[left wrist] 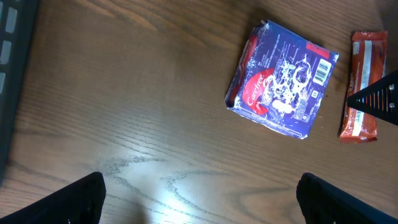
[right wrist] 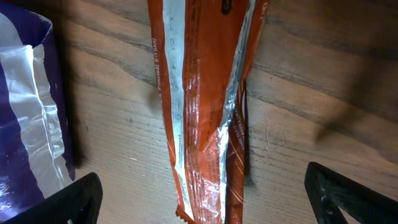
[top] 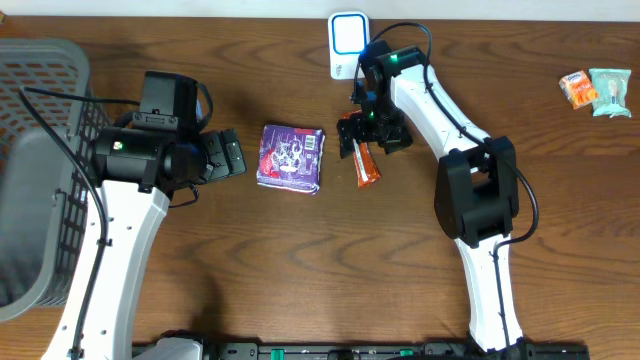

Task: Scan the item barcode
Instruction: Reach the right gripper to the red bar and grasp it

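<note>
Orange snack bar (right wrist: 199,112) fills the right wrist view. It lies flat on the brown wooden table (top: 250,260), between the wide-apart fingers of the right gripper (right wrist: 208,193), which holds nothing. The left gripper (left wrist: 199,199) is spread wide and empty too. Its view shows the barcode (left wrist: 320,71) on the purple packet (left wrist: 283,81) beside the bar. The view from above shows a white scanner (top: 347,40) at the far edge and a grey basket (top: 40,150) on the left.

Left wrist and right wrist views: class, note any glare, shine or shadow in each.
Left wrist view: pale glare on the table near the bottom edge; the purple packet is sharp. Right wrist view: the orange wrapper glints along its foil seam and casts a dark shadow rightward in frame.
</note>
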Motion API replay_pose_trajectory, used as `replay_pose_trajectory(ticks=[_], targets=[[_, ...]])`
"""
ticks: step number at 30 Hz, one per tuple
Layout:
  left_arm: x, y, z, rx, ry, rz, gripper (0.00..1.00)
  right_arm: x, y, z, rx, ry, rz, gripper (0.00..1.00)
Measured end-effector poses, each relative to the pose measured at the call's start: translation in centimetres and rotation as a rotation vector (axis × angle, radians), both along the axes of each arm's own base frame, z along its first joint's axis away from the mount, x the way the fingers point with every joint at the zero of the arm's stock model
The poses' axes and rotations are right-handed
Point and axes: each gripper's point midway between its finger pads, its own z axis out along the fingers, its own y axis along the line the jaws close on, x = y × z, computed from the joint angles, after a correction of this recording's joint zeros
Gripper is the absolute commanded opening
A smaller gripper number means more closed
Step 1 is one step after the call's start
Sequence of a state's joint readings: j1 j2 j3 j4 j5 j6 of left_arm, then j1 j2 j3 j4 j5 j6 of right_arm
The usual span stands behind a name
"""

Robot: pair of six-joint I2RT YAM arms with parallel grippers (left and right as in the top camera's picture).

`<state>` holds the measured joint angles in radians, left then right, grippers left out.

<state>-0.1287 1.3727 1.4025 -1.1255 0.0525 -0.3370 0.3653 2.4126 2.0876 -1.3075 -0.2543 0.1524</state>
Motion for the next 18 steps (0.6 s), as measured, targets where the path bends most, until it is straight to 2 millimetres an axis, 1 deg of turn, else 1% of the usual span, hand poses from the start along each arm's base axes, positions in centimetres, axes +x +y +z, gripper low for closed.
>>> replay_pose_trajectory(ticks=[14, 15, 16, 18], targets=[[0.0, 0.0, 0.0, 0.0, 0.0, 0.0, 0.98, 0.7, 0.3, -0.1, 0.01, -0.025, -0.023, 0.99], [0.0, 0.0, 0.0, 0.0, 0.0, 0.0, 0.98, 0.9, 0.5, 0.0, 0.023, -0.03, -0.024, 0.98], [0.0, 0.0, 0.0, 0.0, 0.0, 0.0, 0.98, 1.0, 0.6, 0.0, 0.034, -0.031, -0.027, 0.94], [0.0, 0.0, 0.0, 0.0, 0.0, 0.0, 0.98, 1.3, 0.9, 0.1, 0.061, -0.035, -0.034, 0.79]])
